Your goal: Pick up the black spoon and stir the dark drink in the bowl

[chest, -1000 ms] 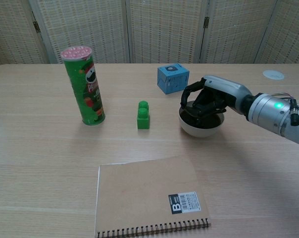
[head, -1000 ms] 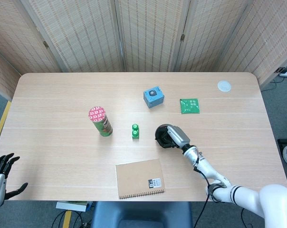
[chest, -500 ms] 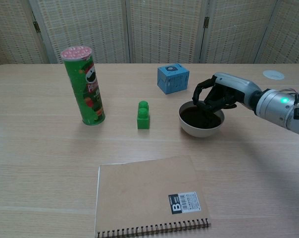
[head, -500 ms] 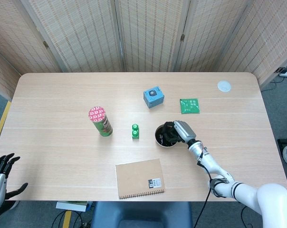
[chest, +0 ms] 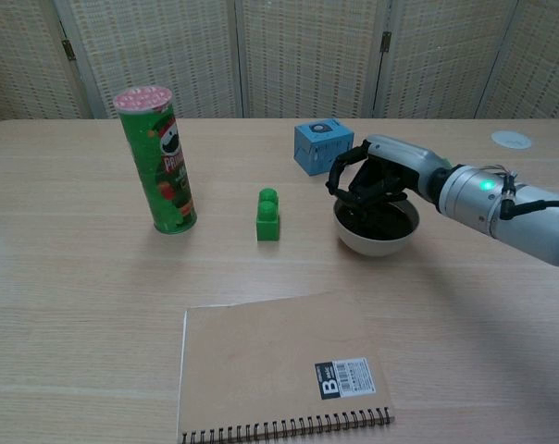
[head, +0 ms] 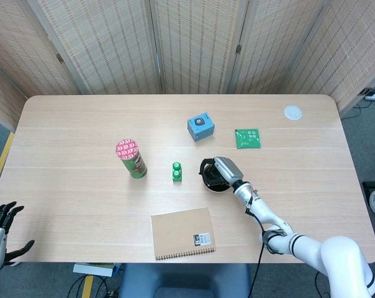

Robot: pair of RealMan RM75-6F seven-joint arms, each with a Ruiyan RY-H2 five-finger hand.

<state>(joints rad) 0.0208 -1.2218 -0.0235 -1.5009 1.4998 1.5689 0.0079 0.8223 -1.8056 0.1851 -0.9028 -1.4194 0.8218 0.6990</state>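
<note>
Chest view shows the right hand (chest: 377, 180) over the white round bowl (chest: 377, 229) of dark drink (chest: 383, 218), fingers curled down into it; the black spoon is hidden, so stirring seems underway. Far from the bowl, the left hand (head: 0, 228) hangs spread, empty.

Just to the left of your right hand you have a green toy block (chest: 268, 215) standing upright on the table (chest: 76, 305), and further left a tall green crisp can (chest: 158, 161) with a red patterned lid. Beyond the hand sits a blue box (chest: 323, 146), with a green packet (head: 248, 138) to its right and a small white disc (head: 292, 112) off near the far right corner. Nearer you than the hand, a brown spiral notebook (chest: 281, 370) lies flat with its barcode label showing.
</note>
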